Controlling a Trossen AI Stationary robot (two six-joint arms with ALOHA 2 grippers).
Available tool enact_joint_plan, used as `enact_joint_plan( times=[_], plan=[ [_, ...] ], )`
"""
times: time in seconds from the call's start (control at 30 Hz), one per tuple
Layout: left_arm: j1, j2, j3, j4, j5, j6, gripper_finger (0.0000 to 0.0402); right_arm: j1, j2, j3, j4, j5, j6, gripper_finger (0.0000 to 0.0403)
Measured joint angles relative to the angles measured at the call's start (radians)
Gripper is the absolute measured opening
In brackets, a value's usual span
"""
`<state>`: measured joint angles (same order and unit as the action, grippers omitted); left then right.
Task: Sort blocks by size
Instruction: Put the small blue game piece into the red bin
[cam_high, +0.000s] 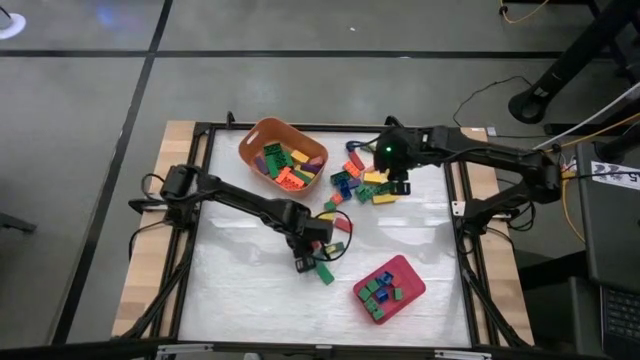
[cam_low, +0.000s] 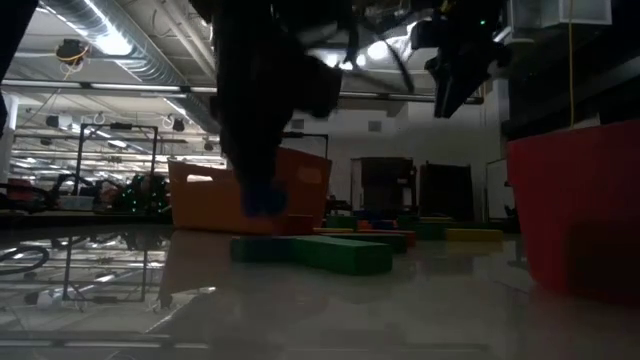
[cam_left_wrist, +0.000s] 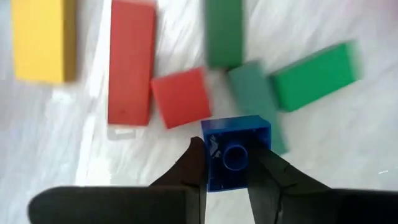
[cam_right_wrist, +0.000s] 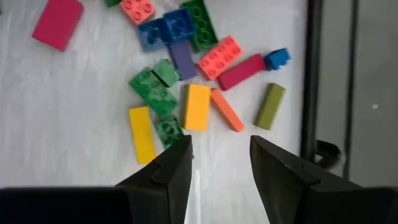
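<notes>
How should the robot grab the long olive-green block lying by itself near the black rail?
Probably from straight above, pinching the olive-green block across its two long sides near the middle. It lies flat and apart from the other blocks, so the right gripper, open, has room on both sides.

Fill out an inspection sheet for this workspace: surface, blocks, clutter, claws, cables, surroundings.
Surface: white table, wooden edges, black frame.
Job's things: loose blocks piled at the far side; long ones in the orange tub; small ones in the red tray; a few by the left arm.
Clutter: nothing seen.
Claws: left claw shut on a small blue block at mid-table; right claw open, empty, above the loose pile.
Cables: black and yellow cables on the floor, right.
Surroundings: grey floor; dim hall behind.
</notes>
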<state>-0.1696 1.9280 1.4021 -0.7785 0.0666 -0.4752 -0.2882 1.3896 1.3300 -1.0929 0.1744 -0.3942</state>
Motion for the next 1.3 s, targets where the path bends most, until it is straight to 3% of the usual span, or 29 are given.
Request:
enact_joint_plan(
  times=[0.13,0.23,0.37,0.57,0.8,0.97,1.17,1.3],
  plan=[
    [-0.003,-0.059,0.0,0.143,0.001,-0.031,0.006,-0.001,-0.034,0.0,-0.023,0.063,0.001,0.016],
    [-0.013,-0.069,0.002,0.386,0.001,-0.014,0.006,-0.002,-0.043,0.001,-0.041,0.089,0.0,0.016],
    [-0.038,-0.014,0.003,0.731,0.001,0.095,0.0061,-0.018,-0.045,0.001,-0.055,0.094,0.0,0.016],
    [-0.074,0.098,0.002,0.996,0.001,0.236,0.0068,-0.081,-0.046,-0.043,-0.06,0.096,0.05,0.016],
    [-0.11,0.2,0.0,1.165,0.001,0.394,0.007,-0.154,-0.045,-0.178,-0.044,0.089,0.105,0.016],
    [-0.122,0.248,0.001,1.227,0.002,0.483,0.008,-0.158,-0.045,-0.301,0.033,0.005,0.104,0.016],
    [-0.111,0.258,0.001,1.232,-0.004,0.457,0.0157,-0.157,-0.045,-0.441,0.188,-0.165,0.049,0.016],
    [-0.103,0.257,0.001,1.231,-0.004,0.469,0.0201,-0.158,-0.045,-0.513,0.291,-0.182,0.044,0.016]
  ],
)
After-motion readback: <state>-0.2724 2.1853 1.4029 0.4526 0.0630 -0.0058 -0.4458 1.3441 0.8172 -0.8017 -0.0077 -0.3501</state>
